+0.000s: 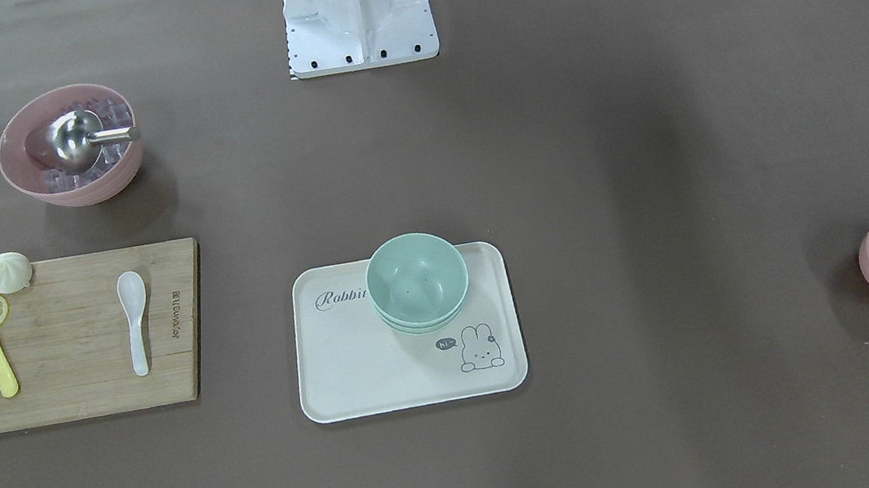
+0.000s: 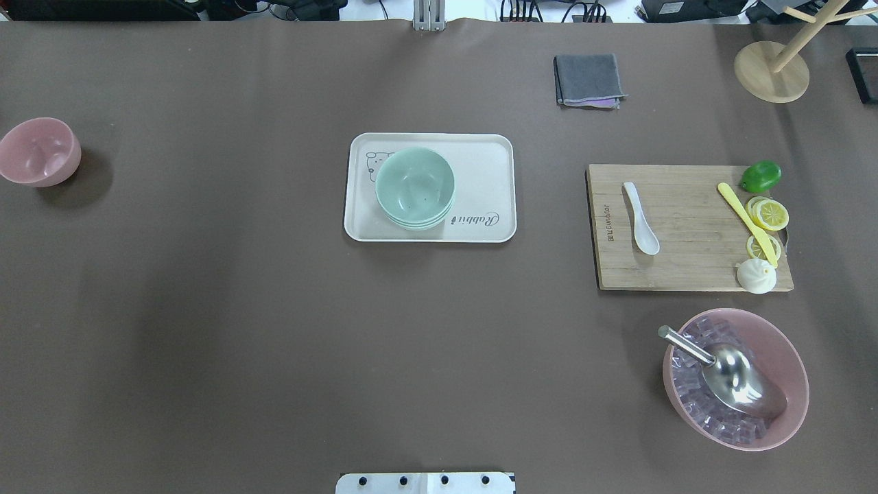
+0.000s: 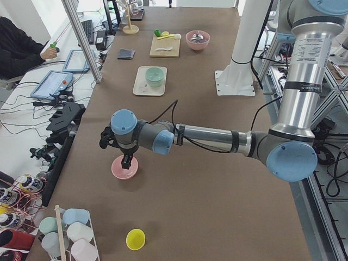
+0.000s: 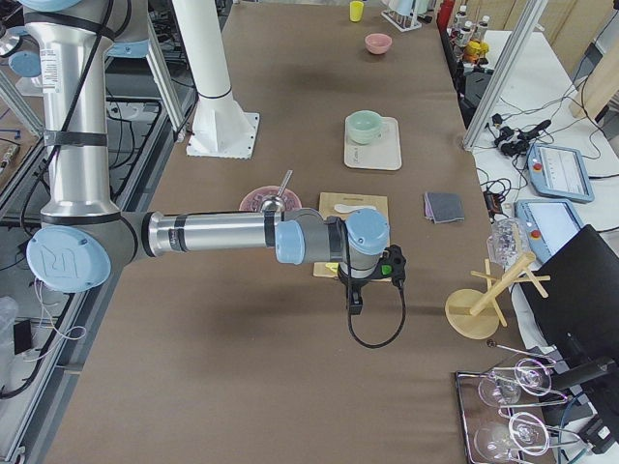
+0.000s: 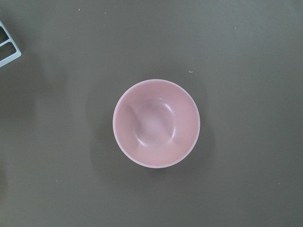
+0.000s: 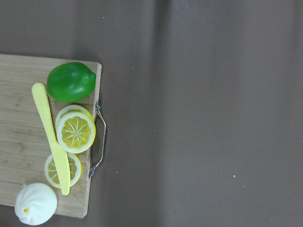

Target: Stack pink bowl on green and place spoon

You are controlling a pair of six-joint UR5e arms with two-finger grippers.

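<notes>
The small pink bowl (image 2: 39, 151) stands empty and upright at the table's far left; it fills the middle of the left wrist view (image 5: 156, 123). My left gripper (image 3: 126, 161) hangs straight above it, apart from it; I cannot tell if it is open. Stacked green bowls (image 2: 415, 185) sit on the cream rabbit tray (image 2: 490, 158) at mid-table. The white spoon (image 2: 641, 219) lies on the wooden cutting board (image 2: 686, 271). My right gripper (image 4: 355, 302) hovers beyond the board's lime end, over bare table; its state cannot be told.
The board also carries a lime (image 2: 760, 176), lemon slices (image 2: 769, 215), a yellow knife (image 2: 746, 221) and a white bun (image 2: 756, 276). A large pink bowl of ice with a metal scoop (image 2: 735, 377) stands nearer me. A grey cloth (image 2: 588, 80) lies at the far edge.
</notes>
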